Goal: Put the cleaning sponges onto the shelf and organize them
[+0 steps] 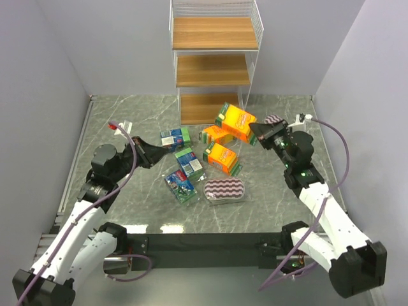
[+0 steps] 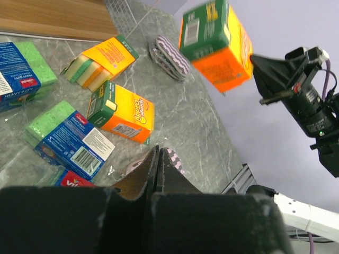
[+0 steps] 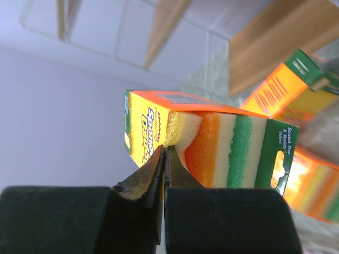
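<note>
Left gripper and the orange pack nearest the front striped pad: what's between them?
Top view: one blue-green printed pack lies flat on the table between the shut left gripper and that orange pack.

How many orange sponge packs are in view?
3 orange packs. One hangs from the shut right hand before the shelf. One lies just left of it. One lies nearer the arms. Another could hide behind them.

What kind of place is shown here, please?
Probably a robot test booth, not a home: plain walls enclose a marble-look table, with a small shelf and scattered sponge packs.
</note>
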Available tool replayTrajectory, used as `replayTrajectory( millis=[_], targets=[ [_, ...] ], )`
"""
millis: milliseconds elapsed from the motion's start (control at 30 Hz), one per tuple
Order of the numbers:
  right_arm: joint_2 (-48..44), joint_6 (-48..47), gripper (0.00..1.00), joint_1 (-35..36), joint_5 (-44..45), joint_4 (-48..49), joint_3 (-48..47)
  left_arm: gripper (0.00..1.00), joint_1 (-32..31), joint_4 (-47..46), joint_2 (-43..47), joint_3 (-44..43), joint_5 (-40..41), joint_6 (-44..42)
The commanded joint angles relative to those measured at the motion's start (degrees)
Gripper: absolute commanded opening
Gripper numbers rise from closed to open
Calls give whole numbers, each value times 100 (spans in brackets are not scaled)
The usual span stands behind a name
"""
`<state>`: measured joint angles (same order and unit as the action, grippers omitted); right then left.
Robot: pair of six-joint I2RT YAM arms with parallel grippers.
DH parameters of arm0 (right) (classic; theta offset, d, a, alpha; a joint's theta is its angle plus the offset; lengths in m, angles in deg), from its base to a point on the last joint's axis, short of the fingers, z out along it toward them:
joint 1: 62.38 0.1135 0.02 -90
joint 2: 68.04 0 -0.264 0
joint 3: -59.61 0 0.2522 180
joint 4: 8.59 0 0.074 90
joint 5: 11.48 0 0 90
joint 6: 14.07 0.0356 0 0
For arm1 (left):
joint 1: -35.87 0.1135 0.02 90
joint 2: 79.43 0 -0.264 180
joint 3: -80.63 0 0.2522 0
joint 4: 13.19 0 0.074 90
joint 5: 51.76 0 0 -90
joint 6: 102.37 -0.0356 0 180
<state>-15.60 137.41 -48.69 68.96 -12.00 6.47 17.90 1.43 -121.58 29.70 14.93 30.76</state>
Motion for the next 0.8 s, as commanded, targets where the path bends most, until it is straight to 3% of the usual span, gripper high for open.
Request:
replayTrajectory(
  millis=[0,133,300,567,767],
  targets=[
    [327,567,0,396,1306,1064,-553,1,-13,53,224,-71,-51,28],
    [740,936,0,923,2536,1338,-869,1,-13,221,392,-80,28,2],
    [1636,1419,0,1276,3416,812,-1879,1,-13,423,585,-98,81,-16],
    [3024,1789,0,1294,3357,144,-3311,1,-4,801,796,-238,257,-147],
    [3544,1640,0,1285,3214,-165,-3937,1,-13,959,919,-282,309,-200]
  ],
)
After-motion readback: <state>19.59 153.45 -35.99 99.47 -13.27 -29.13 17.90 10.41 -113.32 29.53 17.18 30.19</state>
